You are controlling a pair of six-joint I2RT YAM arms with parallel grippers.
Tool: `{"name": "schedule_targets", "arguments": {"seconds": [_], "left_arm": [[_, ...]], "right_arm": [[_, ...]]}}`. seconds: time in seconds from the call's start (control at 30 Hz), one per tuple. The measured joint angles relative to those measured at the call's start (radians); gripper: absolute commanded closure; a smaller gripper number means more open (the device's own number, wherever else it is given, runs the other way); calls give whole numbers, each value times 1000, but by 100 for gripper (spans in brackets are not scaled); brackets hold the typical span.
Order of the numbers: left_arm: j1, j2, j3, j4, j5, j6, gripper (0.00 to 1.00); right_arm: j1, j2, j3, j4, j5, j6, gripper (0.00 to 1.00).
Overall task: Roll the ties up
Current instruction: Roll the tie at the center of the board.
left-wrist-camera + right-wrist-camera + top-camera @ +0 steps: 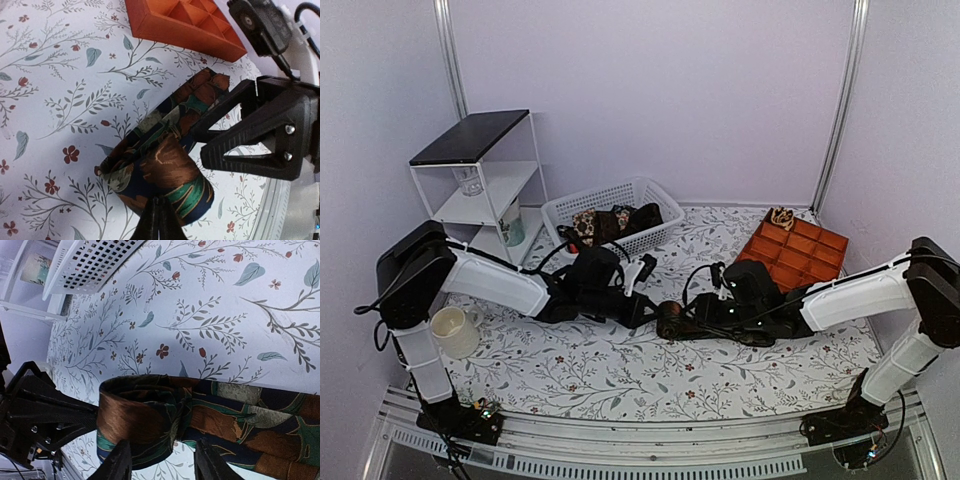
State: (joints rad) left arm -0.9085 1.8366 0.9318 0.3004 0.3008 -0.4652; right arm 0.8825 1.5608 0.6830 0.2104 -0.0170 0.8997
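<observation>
Landmark: white basket (558, 212) at the back of the floral tablecloth (620, 390); every position below is given relative to it.
Tie in work: patterned tie (160, 170), dark blue with brown and green print, lying on the cloth in front of the basket, toward the arm bases, between the two grippers.
Rolled part: a loose coil of a few turns, standing on its edge.
Unrolled part: a flat tail (260, 432) running out of the coil toward the right of the basket, along the right arm.
Left gripper (157, 212): fingers drawn together into a narrow wedge at the coil's rim, apparently pinching its fabric.
Right gripper (162, 450): fingers partly open, one on each side of the tie where the coil meets the tail; no hold is visible.
Finished work: one rolled tan spotted tie (781, 217) in a far compartment of the orange tray (800, 258), right of the basket.
Waiting work: several ties (615, 220) heaped inside the basket.
Progress (judged): early. One tie is stored and one is partly coiled. Its tail must be wound in, the roll moved to the tray, and the heap then worked through.
</observation>
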Motion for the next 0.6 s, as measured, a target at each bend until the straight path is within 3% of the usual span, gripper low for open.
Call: {"name": "schedule_targets", "arguments": {"seconds": [0.13, 0.4, 0.6], "left_arm": [[-2, 12, 34, -4, 0, 0, 99], [-5, 43, 66, -8, 2, 0, 99], [-9, 51, 68, -5, 6, -12, 99]], "right_arm": [[0, -4, 0, 28, -9, 2, 45], [0, -2, 17, 43, -29, 1, 44], [0, 18, 47, 40, -30, -3, 55]]}}
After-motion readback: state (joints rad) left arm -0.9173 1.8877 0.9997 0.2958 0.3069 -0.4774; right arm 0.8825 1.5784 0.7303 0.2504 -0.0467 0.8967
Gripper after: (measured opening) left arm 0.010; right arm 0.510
